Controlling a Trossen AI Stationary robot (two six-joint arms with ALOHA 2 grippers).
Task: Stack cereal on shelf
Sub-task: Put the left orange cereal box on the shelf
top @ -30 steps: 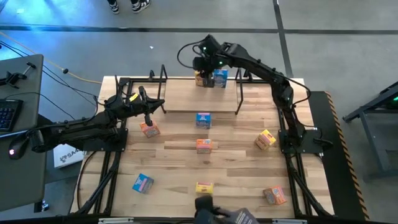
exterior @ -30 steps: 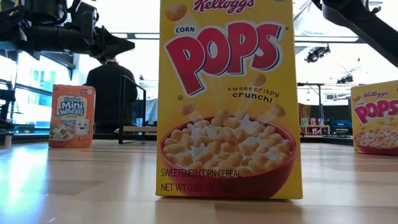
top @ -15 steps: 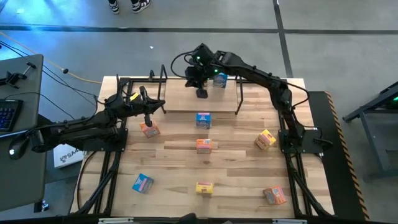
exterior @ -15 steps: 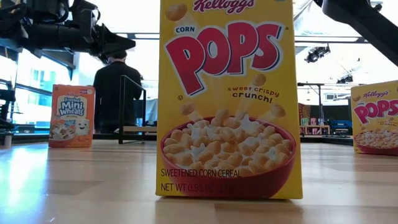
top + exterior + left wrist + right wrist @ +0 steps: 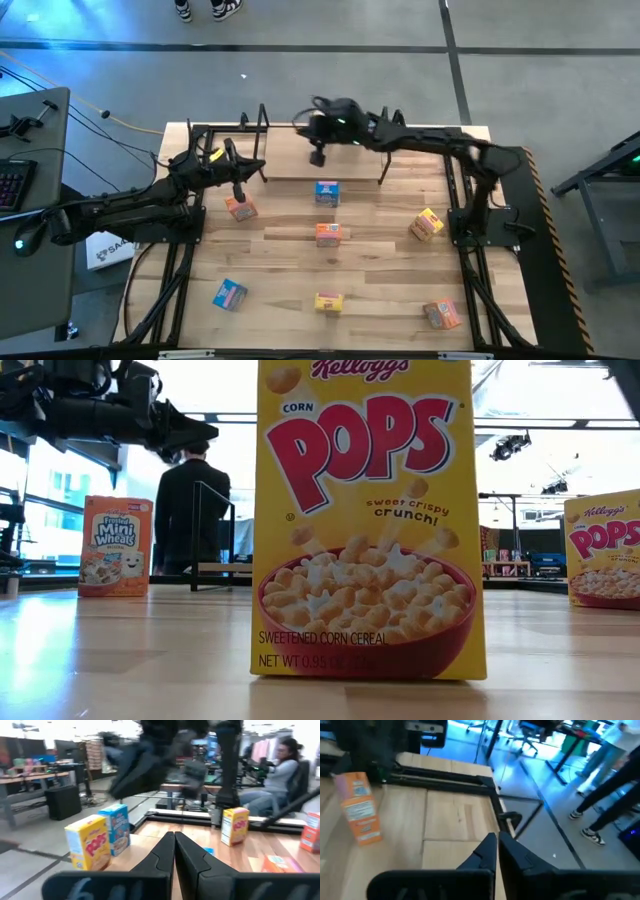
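The shelf (image 5: 285,160) stands at the table's far edge. A yellow cereal box (image 5: 87,847) and a blue one (image 5: 116,827) stand upright side by side in the left wrist view; in the high view my right arm covers that spot. My right gripper (image 5: 318,158) hangs shut and empty over the shelf board near its front edge, also seen as my right gripper (image 5: 497,840) in its own view. My left gripper (image 5: 238,188) is shut and empty, held level above the table just beyond an orange box (image 5: 240,208). Loose boxes stand on the table: blue (image 5: 326,192), orange (image 5: 328,233), yellow (image 5: 427,224).
More boxes stand near the front edge: blue (image 5: 229,294), yellow (image 5: 328,301), orange (image 5: 441,314). The yellow one (image 5: 365,520) fills the low view. Black wire uprights (image 5: 385,150) close the shelf's ends. A person (image 5: 190,510) stands beyond the table.
My right gripper has drawn away from the two boxes at the shelf's back, toward the table's near and left side, and has kept about the same height while the arm stretched out flatter. The boxes have stayed on the shelf. My left arm has kept still.
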